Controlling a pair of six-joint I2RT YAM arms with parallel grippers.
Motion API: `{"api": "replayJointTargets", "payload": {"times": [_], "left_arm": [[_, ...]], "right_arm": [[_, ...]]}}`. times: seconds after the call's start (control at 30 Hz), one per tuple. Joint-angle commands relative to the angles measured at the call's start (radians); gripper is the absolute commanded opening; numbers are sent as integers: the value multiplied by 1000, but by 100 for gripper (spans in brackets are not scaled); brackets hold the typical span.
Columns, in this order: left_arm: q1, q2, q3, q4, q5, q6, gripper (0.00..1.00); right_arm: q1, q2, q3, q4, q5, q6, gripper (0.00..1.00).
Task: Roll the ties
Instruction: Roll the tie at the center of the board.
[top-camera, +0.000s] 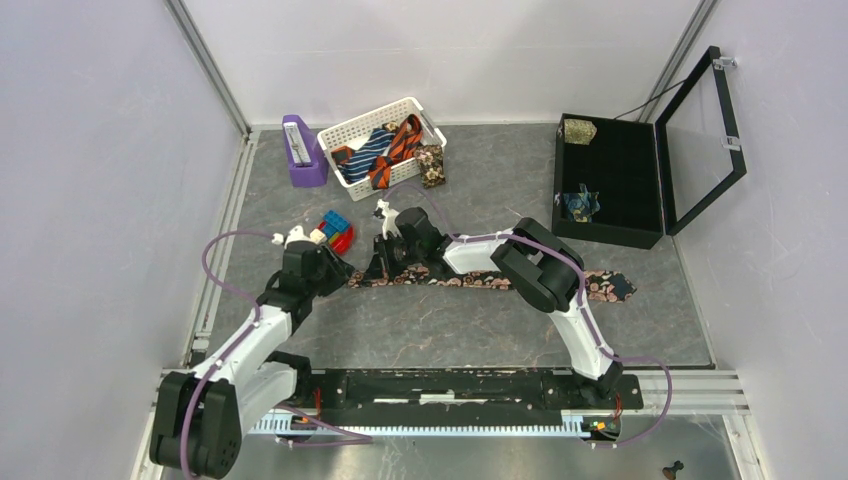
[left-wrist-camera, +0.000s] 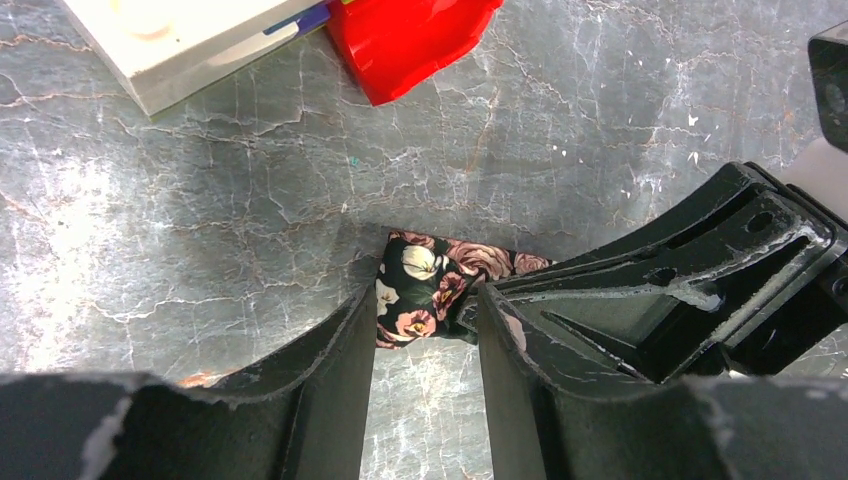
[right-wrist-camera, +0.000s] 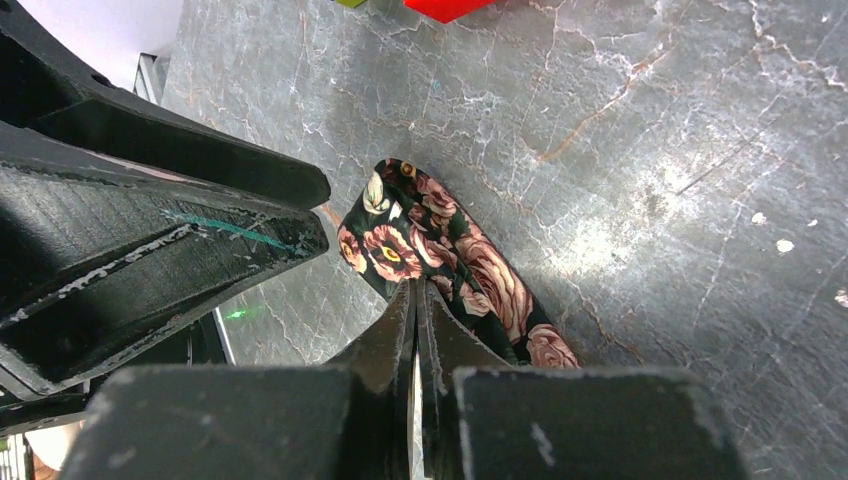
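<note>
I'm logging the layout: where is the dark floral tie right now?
Top view: the dark floral tie lies flat across mid-table, its left end pinched by the right pincer, near the toy blocks.

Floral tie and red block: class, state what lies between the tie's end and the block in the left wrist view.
Nothing but bare grey marbled table lies between the end of the floral tie and the red block; the left wrist view shows this.
</note>
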Motion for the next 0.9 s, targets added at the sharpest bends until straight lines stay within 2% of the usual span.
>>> {"api": "replayJointTargets", "payload": {"times": [0.0, 0.17, 0.4, 0.5, 0.57, 0.63, 0.7, 0.87], "left_arm": [[9, -6, -17, 45, 60, -44, 49], [9, -59, -49, 19, 63, -117, 46], [9, -138, 6, -179, 22, -150, 49], [9, -136, 2, -191, 39, -155, 49], [7, -116, -28, -135, 82, -161, 43], [8, -92, -56, -79, 101, -176, 28], [7, -76, -76, -43, 102, -184, 17], [7, -25, -86, 3, 83, -177, 16]], "right_arm": [[4, -32, -13, 15, -6, -9, 3], [6, -35, -13, 17, -3, -9, 3], [6, -34, -13, 17, -4, -8, 3], [7, -33, -12, 21, -4, -3, 3], [8, -34, -12, 23, -3, -2, 3], [7, -37, -10, 22, -3, -2, 3], [7, -35, -8, 20, -3, -3, 3], [8, -39, -11, 18, -2, -4, 3]]}}
